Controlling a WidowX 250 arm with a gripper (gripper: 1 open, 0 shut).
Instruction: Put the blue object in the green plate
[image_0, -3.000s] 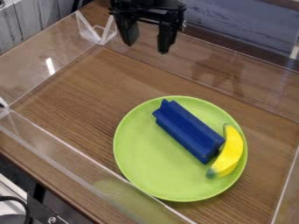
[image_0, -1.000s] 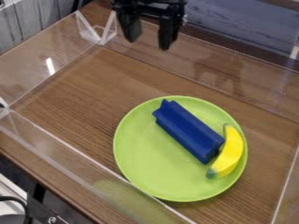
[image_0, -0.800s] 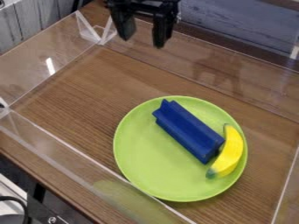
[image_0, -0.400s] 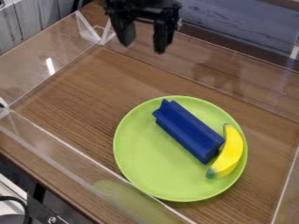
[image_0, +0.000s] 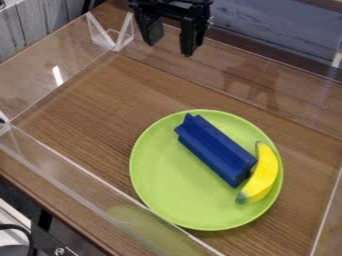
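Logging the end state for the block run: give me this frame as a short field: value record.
blue block: long, ridged, lying in the plate
plate: round, lime-green, flat on the wooden surface
toy banana: yellow, in the plate beside the block, at its right rim in the view
hand: open, nothing held, at the top of the view, away from the plate
task state: block in plate, looks done

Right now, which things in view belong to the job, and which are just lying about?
Part of the job:
- blue block, on the plate
- green plate
- gripper, open

Just lying about:
- yellow banana, beside the block
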